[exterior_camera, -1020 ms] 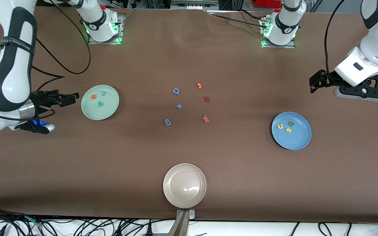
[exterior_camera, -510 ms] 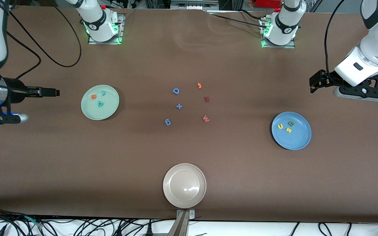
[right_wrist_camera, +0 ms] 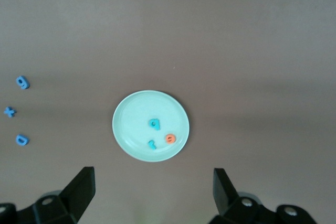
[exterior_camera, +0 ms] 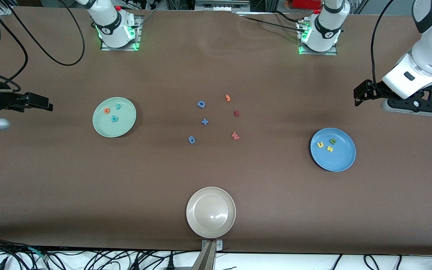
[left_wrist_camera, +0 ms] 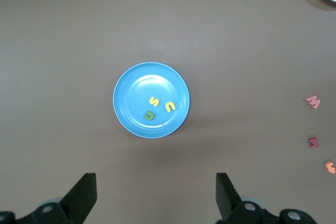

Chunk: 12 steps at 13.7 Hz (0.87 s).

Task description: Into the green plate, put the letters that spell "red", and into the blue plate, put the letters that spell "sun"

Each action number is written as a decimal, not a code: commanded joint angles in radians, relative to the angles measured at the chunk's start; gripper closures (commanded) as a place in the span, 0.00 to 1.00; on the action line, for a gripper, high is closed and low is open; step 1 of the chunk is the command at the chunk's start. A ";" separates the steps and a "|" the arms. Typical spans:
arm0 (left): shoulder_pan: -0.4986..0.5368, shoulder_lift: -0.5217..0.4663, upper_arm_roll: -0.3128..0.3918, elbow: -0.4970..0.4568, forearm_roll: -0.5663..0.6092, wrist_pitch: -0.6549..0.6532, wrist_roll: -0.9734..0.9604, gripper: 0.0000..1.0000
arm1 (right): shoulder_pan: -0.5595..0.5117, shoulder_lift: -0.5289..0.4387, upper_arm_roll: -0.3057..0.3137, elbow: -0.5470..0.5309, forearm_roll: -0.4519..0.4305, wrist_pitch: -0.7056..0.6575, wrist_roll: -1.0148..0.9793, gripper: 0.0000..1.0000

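The green plate (exterior_camera: pixel 123 126) holds an orange "e" (exterior_camera: pixel 106 110), a teal "r" (exterior_camera: pixel 118 106) and a teal "d" (exterior_camera: pixel 114 119). The blue plate (exterior_camera: pixel 339 161) holds a yellow "u" (exterior_camera: pixel 320 144), a yellow "s" (exterior_camera: pixel 329 149) and a green "n" (exterior_camera: pixel 333 141). My right gripper (exterior_camera: pixel 48 104) hangs open and empty over bare table toward the right arm's end, apart from the green plate (right_wrist_camera: pixel 137 113). My left gripper (exterior_camera: pixel 357 96) waits open and empty over bare table by the blue plate (left_wrist_camera: pixel 134 92). Nothing sits between the right gripper's (right_wrist_camera: pixel 153 173) fingers or the left gripper's (left_wrist_camera: pixel 156 178).
Loose letters lie mid-table: a blue "D" (exterior_camera: pixel 201 104), a blue plus (exterior_camera: pixel 204 121), a blue "g" (exterior_camera: pixel 191 140), an orange "J" (exterior_camera: pixel 228 98), a dark red "M" (exterior_camera: pixel 236 113) and a reddish "W" (exterior_camera: pixel 235 135). An empty beige plate (exterior_camera: pixel 210 212) sits near the front edge.
The right arm has drawn back from the green plate toward its own end of the table, gripper still open. The left arm and all letters have stayed put.
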 commanded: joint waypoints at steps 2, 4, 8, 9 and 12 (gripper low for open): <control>-0.007 -0.009 0.013 0.007 -0.021 -0.019 0.023 0.00 | -0.003 -0.118 0.024 -0.171 -0.030 0.109 -0.014 0.01; -0.007 -0.009 0.013 0.007 -0.020 -0.020 0.024 0.00 | 0.001 -0.115 0.026 -0.162 -0.036 0.105 -0.016 0.01; -0.007 -0.009 0.013 0.005 -0.020 -0.020 0.026 0.00 | 0.001 -0.118 0.040 -0.160 -0.038 0.088 -0.014 0.01; -0.007 -0.009 0.013 0.007 -0.020 -0.020 0.026 0.00 | 0.001 -0.118 0.040 -0.160 -0.038 0.068 -0.014 0.01; -0.007 -0.009 0.013 0.007 -0.020 -0.022 0.027 0.00 | 0.002 -0.116 0.040 -0.157 -0.038 0.068 -0.014 0.01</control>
